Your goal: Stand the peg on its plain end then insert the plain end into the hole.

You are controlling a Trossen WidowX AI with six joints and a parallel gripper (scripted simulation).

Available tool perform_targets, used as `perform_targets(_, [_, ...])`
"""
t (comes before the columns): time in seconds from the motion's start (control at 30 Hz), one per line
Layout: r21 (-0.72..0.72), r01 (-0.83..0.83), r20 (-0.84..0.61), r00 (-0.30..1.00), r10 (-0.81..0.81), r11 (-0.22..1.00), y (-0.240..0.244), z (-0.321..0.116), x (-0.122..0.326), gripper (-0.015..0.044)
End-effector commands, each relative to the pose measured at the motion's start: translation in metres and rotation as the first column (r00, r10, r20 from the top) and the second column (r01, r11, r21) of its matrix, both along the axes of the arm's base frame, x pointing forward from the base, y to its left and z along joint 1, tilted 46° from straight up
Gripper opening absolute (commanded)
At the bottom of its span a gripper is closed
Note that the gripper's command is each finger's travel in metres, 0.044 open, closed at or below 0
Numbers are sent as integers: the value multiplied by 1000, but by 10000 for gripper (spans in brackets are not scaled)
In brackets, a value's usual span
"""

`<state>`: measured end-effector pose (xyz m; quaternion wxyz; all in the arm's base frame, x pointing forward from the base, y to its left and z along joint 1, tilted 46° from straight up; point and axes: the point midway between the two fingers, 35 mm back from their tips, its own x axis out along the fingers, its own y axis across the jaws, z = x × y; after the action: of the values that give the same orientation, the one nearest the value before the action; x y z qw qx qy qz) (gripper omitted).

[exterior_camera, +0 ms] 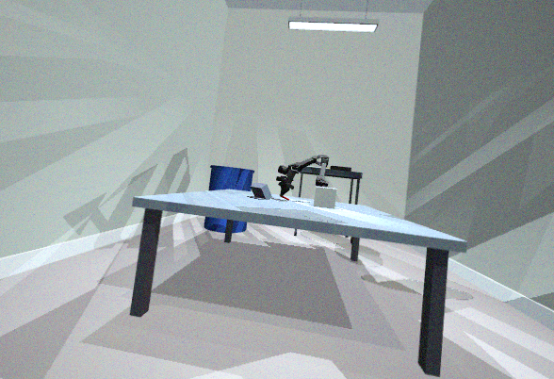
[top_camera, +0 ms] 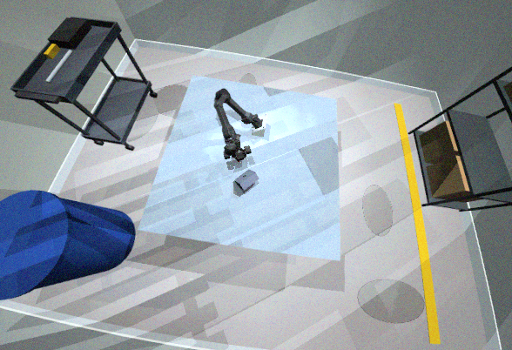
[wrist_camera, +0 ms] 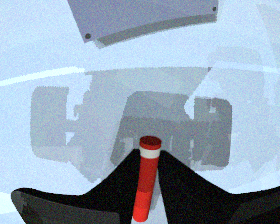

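A red peg (wrist_camera: 147, 172) (exterior_camera: 286, 198) with a white band near one end is between my fingertips. My gripper (wrist_camera: 148, 155) (exterior_camera: 284, 194) (top_camera: 239, 157) is shut on it close to the band. In the wrist view the banded end points up toward the camera, and the plain end runs down between the fingers. The gripper is low over the table; whether the peg touches the table I cannot tell. The grey sloped panel block (top_camera: 246, 182) (exterior_camera: 261, 190) (wrist_camera: 146, 14) stands in front of the gripper, apart from it. Its hole does not show clearly.
The light blue table (top_camera: 279, 226) (exterior_camera: 198, 207) carries a pale box (exterior_camera: 325, 197) (top_camera: 259, 131) near the arm's base. A blue barrel (top_camera: 52, 244) (exterior_camera: 231, 178), a dark cart (top_camera: 87, 61) and a shelf rack (top_camera: 479, 152) stand off the table.
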<state>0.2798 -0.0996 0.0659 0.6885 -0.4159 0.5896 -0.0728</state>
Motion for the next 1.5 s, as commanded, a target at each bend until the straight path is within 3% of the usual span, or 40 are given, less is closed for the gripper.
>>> perform_targets(0.0, [15, -26, 25, 999, 25, 1000, 0, 2, -3, 50])
perform_targets(1.47, [121, -292, 283, 926, 249, 949, 4, 20, -27, 50])
